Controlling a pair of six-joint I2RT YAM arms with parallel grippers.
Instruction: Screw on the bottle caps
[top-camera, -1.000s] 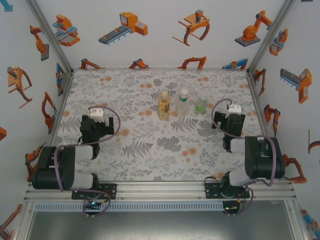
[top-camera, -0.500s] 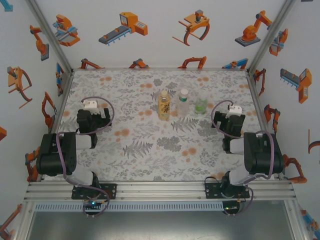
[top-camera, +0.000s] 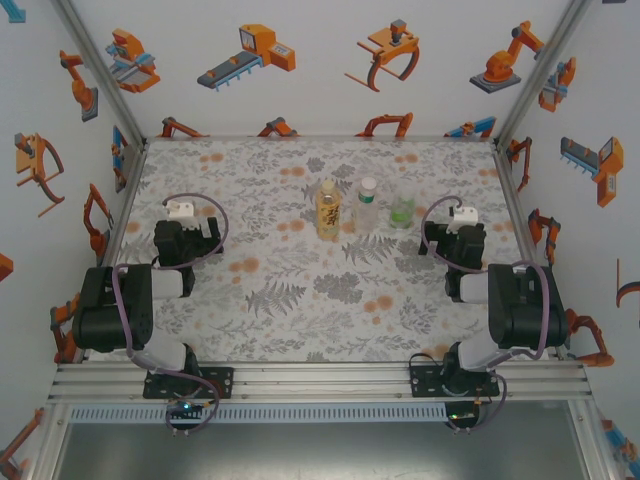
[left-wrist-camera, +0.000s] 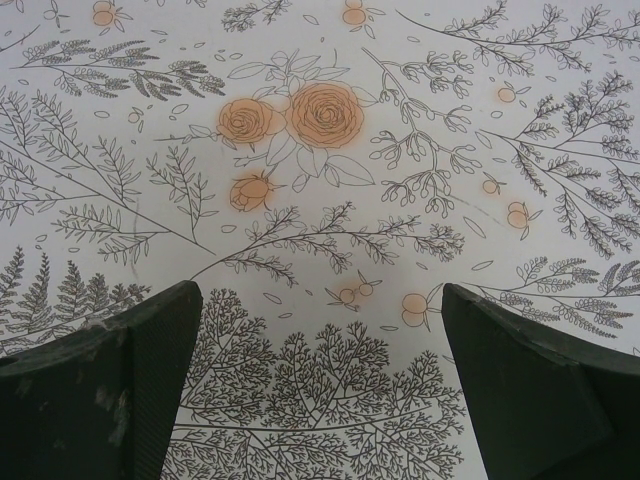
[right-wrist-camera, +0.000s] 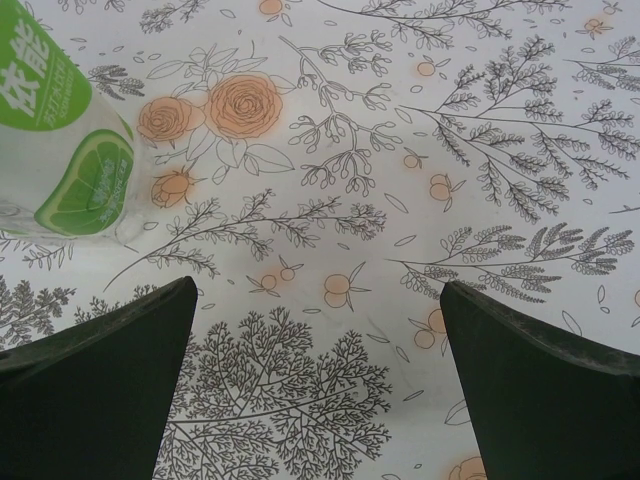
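Three bottles stand in a row at the middle of the table: a tall one with amber-yellow liquid (top-camera: 327, 210), a slim clear one (top-camera: 367, 204) with a white cap (top-camera: 368, 185) on top, and a short green one (top-camera: 402, 211). The other caps are too small to make out. My left gripper (top-camera: 186, 232) hovers over the left part of the table, open, with only the patterned mat between its fingers (left-wrist-camera: 318, 290). My right gripper (top-camera: 450, 240) is just right of the green bottle, open and empty (right-wrist-camera: 317, 285). The green bottle's label (right-wrist-camera: 60, 130) shows at the upper left of the right wrist view.
A floral mat (top-camera: 300, 300) covers the table. White walls with robot drawings close it in on three sides, with metal posts (top-camera: 110, 80) at the corners. The aluminium rail (top-camera: 320, 380) carrying both arm bases runs along the near edge.
The left arm has moved its gripper slightly toward the far side, over the mat. The right gripper has shifted slightly left, nearer the green bottle. The bottles have not moved.
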